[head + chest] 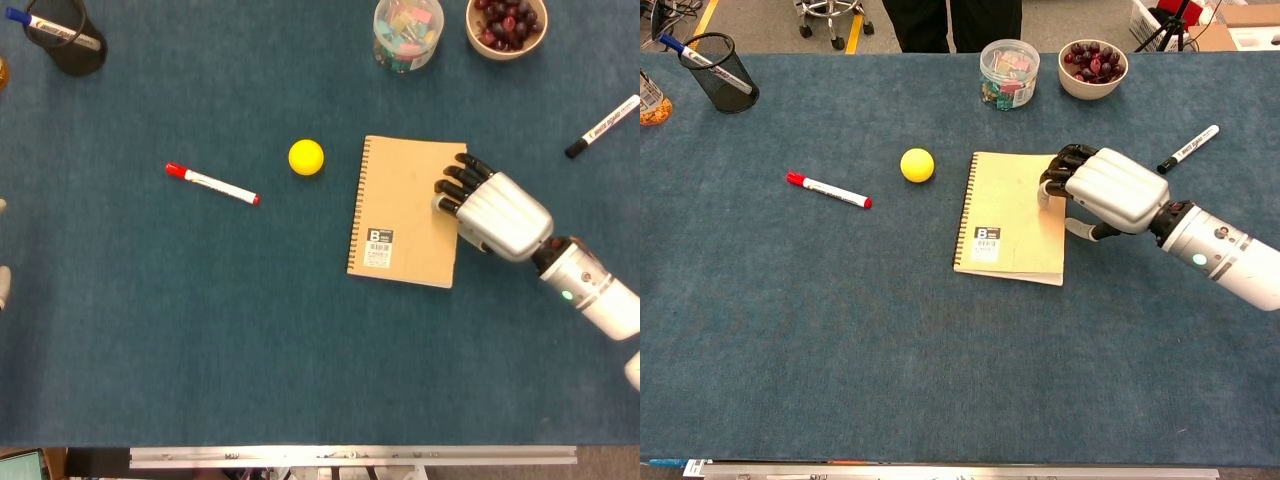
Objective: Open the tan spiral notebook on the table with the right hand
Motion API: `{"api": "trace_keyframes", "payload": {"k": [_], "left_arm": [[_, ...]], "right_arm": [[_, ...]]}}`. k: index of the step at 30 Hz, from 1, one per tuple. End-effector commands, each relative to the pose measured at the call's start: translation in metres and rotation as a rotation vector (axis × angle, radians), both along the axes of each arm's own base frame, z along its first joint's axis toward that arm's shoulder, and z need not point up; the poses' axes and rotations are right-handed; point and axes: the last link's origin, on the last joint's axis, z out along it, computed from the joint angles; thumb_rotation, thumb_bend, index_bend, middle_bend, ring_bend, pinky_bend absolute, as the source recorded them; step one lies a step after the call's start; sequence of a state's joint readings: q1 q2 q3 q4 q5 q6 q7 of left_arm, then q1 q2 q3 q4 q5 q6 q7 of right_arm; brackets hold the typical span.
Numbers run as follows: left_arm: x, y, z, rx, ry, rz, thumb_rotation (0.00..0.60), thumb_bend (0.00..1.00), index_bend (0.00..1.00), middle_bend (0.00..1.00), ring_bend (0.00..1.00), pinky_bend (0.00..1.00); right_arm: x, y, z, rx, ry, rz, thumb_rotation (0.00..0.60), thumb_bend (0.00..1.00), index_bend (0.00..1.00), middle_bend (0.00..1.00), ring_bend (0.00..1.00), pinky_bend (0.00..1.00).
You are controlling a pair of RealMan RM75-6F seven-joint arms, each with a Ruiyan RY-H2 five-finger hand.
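The tan spiral notebook (400,205) (1002,205) lies closed on the blue table, spiral binding on its left, barcode label near the lower left. My right hand (492,212) (1106,190) reaches in from the right. Its dark fingertips (450,188) are curled down and press on the cover near the right edge. The thumb sits beside that edge in the chest view, and the cover is slightly raised at its right side. Two pale slivers at the far left edge (3,285) of the head view may be my left hand; its pose is hidden.
A yellow ball (306,157) lies just left of the notebook, and a red-capped marker (212,184) further left. A jar of clips (407,32), a bowl of cherries (473,36) and a black marker (602,126) sit at the back right. A pen cup (72,42) stands back left.
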State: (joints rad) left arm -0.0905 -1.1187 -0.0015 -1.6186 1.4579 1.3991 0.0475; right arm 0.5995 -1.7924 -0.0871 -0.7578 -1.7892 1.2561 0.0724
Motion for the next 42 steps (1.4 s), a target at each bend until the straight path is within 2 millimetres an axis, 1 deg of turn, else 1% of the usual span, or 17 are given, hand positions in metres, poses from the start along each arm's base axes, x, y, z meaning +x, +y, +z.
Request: {"api": "trace_keyframes", "payload": {"k": [1,4,11,20,22,23,28,34,38,40,42], "left_arm": [[0.0,0.0,0.001,0.001,-0.004,0.001,0.6,0.4,0.16,0.13,0.14,0.2],[0.0,-0.001,0.002,0.002,-0.009,-0.002,0.6,0.4,0.16,0.13,0.14,0.2],[0.002,0.0,0.002,-0.002,-0.022,-0.015,0.6,0.4,0.16,0.13,0.14,0.2],[0.003,0.002,0.005,0.005,-0.033,-0.026,0.6,0.4,0.16,0.13,0.14,0.2],[0.004,0.002,0.005,0.005,-0.035,-0.03,0.6,0.4,0.16,0.13,0.14,0.2],[0.004,0.003,0.005,0.009,-0.038,-0.032,0.6,0.4,0.16,0.13,0.14,0.2],[0.006,0.003,0.006,0.009,-0.04,-0.04,0.6,0.4,0.16,0.13,0.14,0.2],[0.012,0.004,0.004,0.006,-0.044,-0.061,0.6,0.4,0.16,0.13,0.14,0.2],[0.015,0.003,0.003,0.002,-0.043,-0.067,0.6,0.4,0.16,0.13,0.14,0.2],[0.016,0.003,0.002,0.001,-0.045,-0.067,0.6,0.4,0.16,0.13,0.14,0.2],[0.017,0.004,0.0,-0.002,-0.048,-0.068,0.6,0.4,0.16,0.13,0.14,0.2]], "right_arm": [[0.002,0.001,-0.002,-0.002,-0.021,0.013,0.6,0.37,0.5,0.39,0.26,0.2],[0.003,0.001,-0.003,-0.009,-0.049,0.016,0.6,0.4,0.58,0.42,0.3,0.22],[0.008,-0.004,-0.002,-0.035,-0.09,0.025,0.6,0.41,0.71,0.47,0.33,0.22],[0.009,-0.005,0.002,-0.046,-0.103,0.028,0.6,0.43,0.76,0.5,0.37,0.22],[0.006,-0.001,0.004,-0.047,-0.101,0.028,0.6,0.44,0.76,0.51,0.37,0.22],[0.0,0.003,0.006,-0.043,-0.1,0.023,0.6,0.44,0.77,0.51,0.38,0.22],[-0.016,0.019,0.025,-0.049,-0.099,0.033,0.6,0.44,0.79,0.52,0.4,0.23],[-0.04,0.041,0.064,-0.073,-0.097,0.015,0.6,0.44,0.79,0.52,0.42,0.24],[-0.052,0.057,0.091,-0.085,-0.089,0.002,0.6,0.44,0.79,0.53,0.42,0.24],[-0.052,0.061,0.099,-0.091,-0.088,0.004,0.6,0.44,0.79,0.53,0.42,0.25],[-0.046,0.062,0.105,-0.101,-0.098,0.016,0.6,0.44,0.79,0.53,0.42,0.25]]}}
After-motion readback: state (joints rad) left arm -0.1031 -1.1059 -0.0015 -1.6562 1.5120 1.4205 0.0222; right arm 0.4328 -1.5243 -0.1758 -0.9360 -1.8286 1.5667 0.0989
